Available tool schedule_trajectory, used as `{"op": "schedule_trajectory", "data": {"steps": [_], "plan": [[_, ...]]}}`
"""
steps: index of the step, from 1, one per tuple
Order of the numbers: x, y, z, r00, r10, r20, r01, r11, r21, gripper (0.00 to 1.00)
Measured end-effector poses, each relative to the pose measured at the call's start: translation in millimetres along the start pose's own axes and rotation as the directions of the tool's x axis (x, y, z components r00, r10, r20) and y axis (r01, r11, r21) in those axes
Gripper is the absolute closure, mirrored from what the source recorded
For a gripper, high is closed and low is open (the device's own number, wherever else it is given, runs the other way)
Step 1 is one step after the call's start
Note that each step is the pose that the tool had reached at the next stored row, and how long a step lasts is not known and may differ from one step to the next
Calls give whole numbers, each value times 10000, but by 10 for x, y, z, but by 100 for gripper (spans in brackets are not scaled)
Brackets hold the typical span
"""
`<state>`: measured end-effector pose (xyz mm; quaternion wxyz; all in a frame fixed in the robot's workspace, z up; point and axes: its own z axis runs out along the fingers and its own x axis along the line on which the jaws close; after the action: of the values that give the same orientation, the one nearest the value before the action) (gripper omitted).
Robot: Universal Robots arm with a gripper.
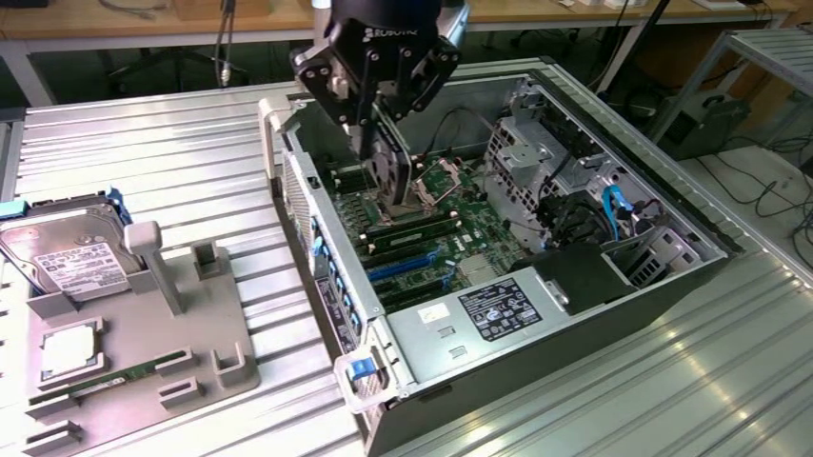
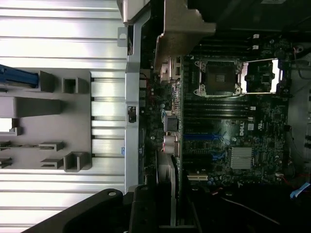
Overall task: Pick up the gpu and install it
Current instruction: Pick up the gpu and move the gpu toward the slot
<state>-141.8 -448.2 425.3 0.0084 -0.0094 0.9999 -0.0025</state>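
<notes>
Left: grey holder tray (image 1: 140, 376) on surface (image 1: 166, 143), hard drive (image 1: 64, 262) parked in it | Centre: gripper (image 1: 377, 129) closed narrowly on gpu (image 1: 391, 171), card kept upright on edge, evidently to meet a slot | Right: open computer case (image 1: 559, 352), motherboard (image 1: 477, 233) exposed beneath gpu; seating cannot be told.

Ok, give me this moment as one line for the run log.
gripper: jaws shut on gpu | gpu: held on edge inside open computer case, over motherboard | seated: cannot tell
</notes>
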Motion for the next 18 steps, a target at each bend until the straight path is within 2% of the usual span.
{"op": "schedule_trajectory", "data": {"steps": [7,8,18], "plan": [[-246,-3,4,10000,-2,0,2,10000,0,72],[-318,-3,6,10000,0,0,0,10000,0,72],[-634,-6,12,10000,-1,0,1,10000,0,72]]}}
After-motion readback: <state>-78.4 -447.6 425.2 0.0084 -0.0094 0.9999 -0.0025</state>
